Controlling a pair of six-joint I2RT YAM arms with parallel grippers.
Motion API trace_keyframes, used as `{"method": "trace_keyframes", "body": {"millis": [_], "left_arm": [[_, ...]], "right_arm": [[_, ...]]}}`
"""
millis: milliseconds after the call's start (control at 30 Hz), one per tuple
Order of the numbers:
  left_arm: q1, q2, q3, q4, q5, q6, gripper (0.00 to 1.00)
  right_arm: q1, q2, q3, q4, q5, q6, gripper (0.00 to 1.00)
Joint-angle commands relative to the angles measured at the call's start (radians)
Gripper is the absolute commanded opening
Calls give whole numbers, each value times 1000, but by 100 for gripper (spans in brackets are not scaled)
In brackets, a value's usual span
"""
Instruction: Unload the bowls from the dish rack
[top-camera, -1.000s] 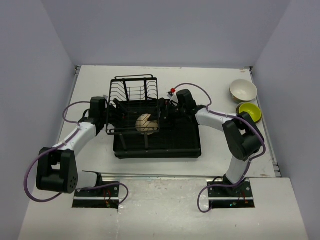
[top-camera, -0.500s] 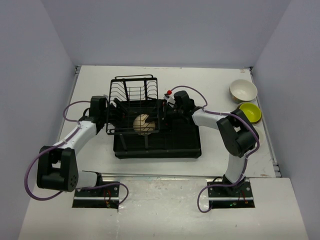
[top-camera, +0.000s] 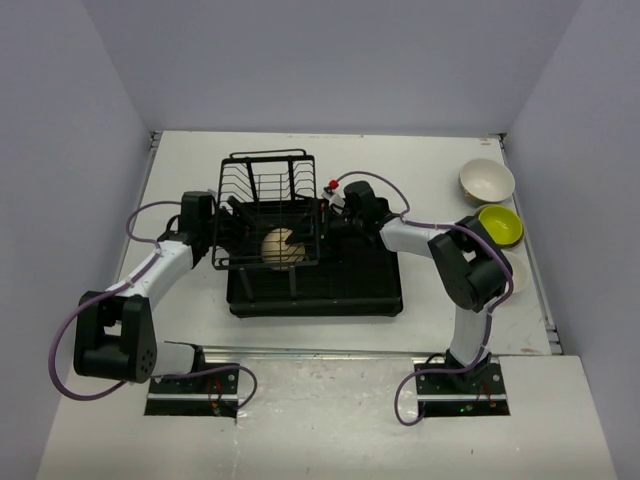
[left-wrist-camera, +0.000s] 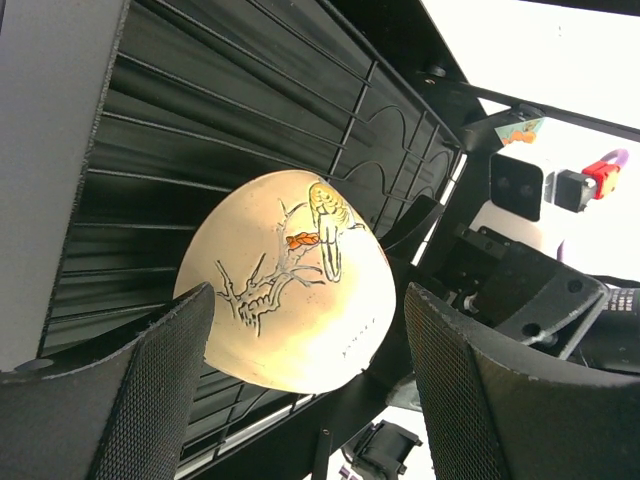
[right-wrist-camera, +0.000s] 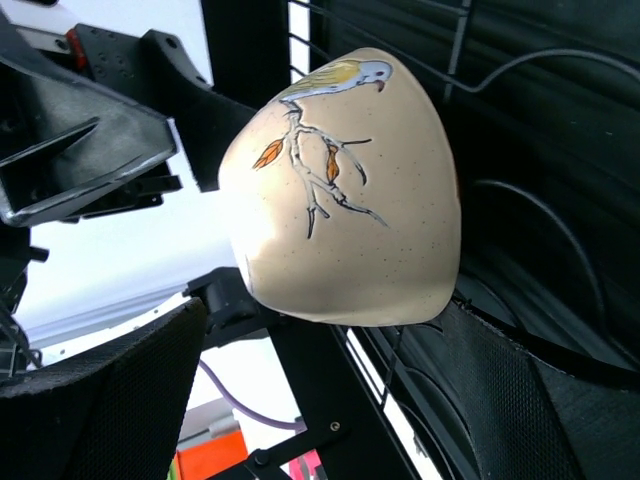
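Right gripper (top-camera: 322, 226) has advanced to the cream bird-painted bowl (top-camera: 280, 247) standing in the dish rack (top-camera: 345, 290), jaws wide, straddling it. Left gripper (top-camera: 240, 232) faces it oppositely, jaws wide, not gripping.

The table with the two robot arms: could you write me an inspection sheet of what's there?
Surface: white table, walled on three sides.
Job's things: black dish rack; cream bird bowl on edge in its wire holder; two white bowls and yellow-green bowl out on the table at right.
Clutter: nothing seen.
Grippers: left hand open by the bird bowl, fingers short of it; right hand open, reaching it from the other side.
Cables: purple cable looping along each arm.
Surroundings: plain grey walls.
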Motion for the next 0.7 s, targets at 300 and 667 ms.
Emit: {"method": "trace_keyframes", "body": {"millis": [300,667], "left_arm": [[9,2,27,-25,11,28,77],[9,2,29,-25,18,31,77]], "right_arm": [[9,10,25,213,-83,78,96],[26,8,-35,383,-85,176,83]]}}
